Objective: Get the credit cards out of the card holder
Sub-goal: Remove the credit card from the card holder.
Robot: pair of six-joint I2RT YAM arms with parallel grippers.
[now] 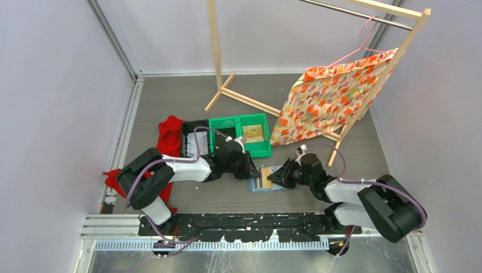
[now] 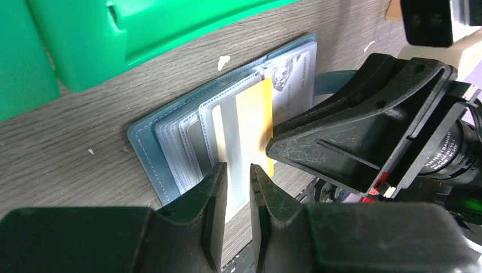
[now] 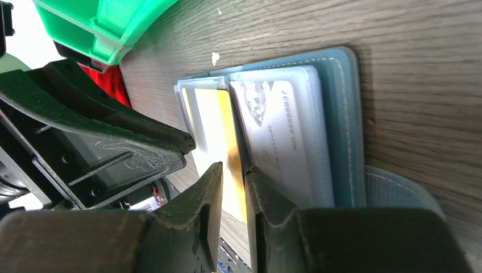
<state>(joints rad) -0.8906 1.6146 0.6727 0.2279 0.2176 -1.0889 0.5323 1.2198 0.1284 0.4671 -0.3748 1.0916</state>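
The slate-blue card holder [image 1: 257,187] lies open on the table between my two grippers. In the left wrist view, the holder [image 2: 149,148] shows clear sleeves. A yellow card with a grey stripe [image 2: 250,119] lies within its edges, under my left gripper [image 2: 239,168]. The left jaws stand a narrow gap apart with nothing between them. A whitish card [image 2: 293,74] sits in the far sleeve. In the right wrist view, my right gripper [image 3: 234,168] hovers over the yellow card [image 3: 213,125], beside the whitish card [image 3: 273,131]. Its jaws are also narrowly apart and empty.
Green bins [image 1: 239,133] stand just behind the holder, with a red cloth [image 1: 169,132] to their left. A wooden rack with an orange floral cloth [image 1: 329,102] stands at the back right. The holder's closure tab [image 3: 398,187] pokes out on the right.
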